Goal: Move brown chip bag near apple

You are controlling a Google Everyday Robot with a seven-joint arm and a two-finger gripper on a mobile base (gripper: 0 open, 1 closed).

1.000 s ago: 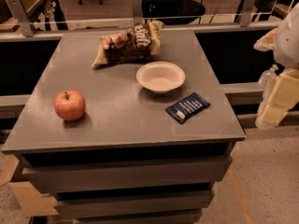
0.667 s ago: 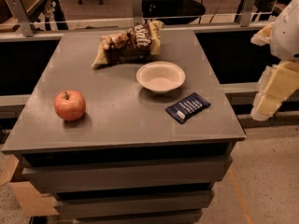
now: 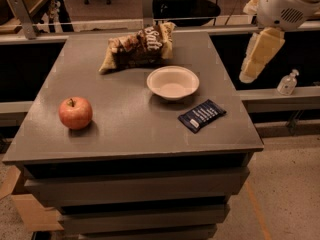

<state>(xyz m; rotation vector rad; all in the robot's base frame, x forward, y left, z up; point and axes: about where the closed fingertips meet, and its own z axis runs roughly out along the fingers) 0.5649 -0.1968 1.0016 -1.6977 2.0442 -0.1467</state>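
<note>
Higher and closer to the desk's right edge than a second ago, my hand [image 3: 249, 72] hangs pale and cream-coloured from a smooth white rounded arm housing [image 3: 287, 4], off the desk's right side and touching nothing; it is open. On the flat, matte grey desk [image 3: 125, 139], the brown chip bag [image 3: 137, 49] lies crinkled at the far edge, dark brown and tan with white script reading "salt", its foil creased and puffed. It sits well apart from my hand, off to the hand's left across the desk's far right corner. The apple [image 3: 75, 113], round, glossy and red-orange with a short stem, rests near the front left, well apart from the bag. To the right of them, nearer the bag, stands a shallow white bowl [image 3: 172, 82], round with a smooth rim. A small flat dark-blue wrapper [image 3: 202, 115] lies just in front of the bowl, toward the right edge. A small clear bottle [image 3: 287, 82] stands on the ledge beyond the desk, lower right of my hand.
</note>
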